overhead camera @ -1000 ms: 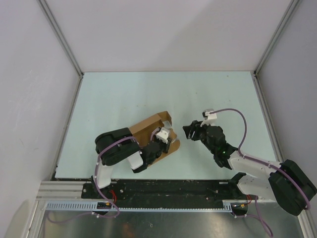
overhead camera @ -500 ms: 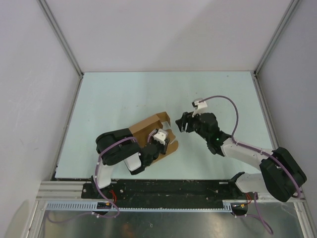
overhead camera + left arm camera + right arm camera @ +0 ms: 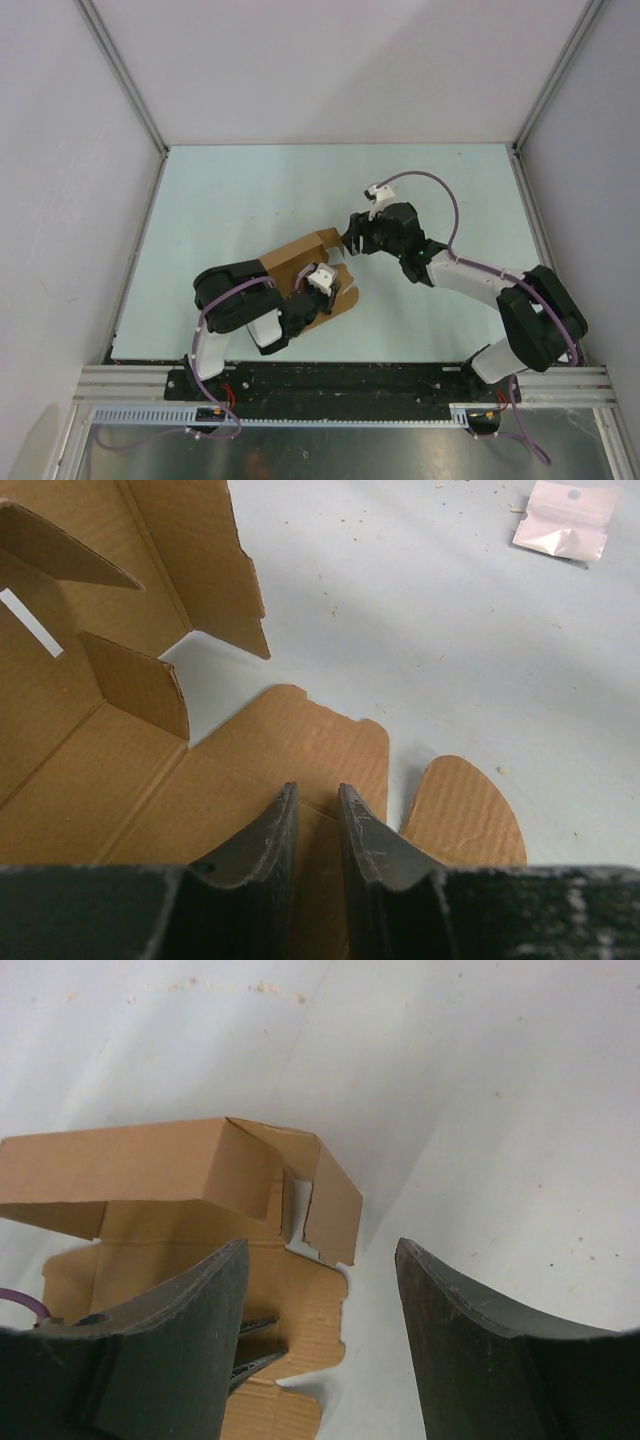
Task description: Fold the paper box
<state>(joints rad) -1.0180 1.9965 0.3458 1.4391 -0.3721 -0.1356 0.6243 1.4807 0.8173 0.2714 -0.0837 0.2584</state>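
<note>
The paper box (image 3: 293,259) lies on the tabletop (image 3: 250,190) left of centre, just ahead of my left arm. It is only half formed: its far end stands up as walls, and its near panels and a rounded tab lie flat. From overhead my left wrist covers the box's near part, so I cannot follow its outline there.

My left tool (image 3: 315,792) sits low over one of the flat panels, its two dark fingers drawn close with a thin gap between them. Cardboard shows through that gap. I cannot tell whether the fingers nip the sheet or only rest on it, since the wrist's own body blocks the bottom of that view. The box runs out of frame on the left and top there. Two raised walls and a small inner flap are visible, but not how they join.

My right tool (image 3: 351,241) hangs just beside the box's raised far-right corner, spread wide and holding nothing. In its wrist view the fingers hide the lower edges of the box, and a loose end flap stands ajar at that corner.

A small pale packet (image 3: 565,518) lies on the tabletop well apart from the box; I cannot make out what it contains.
</note>
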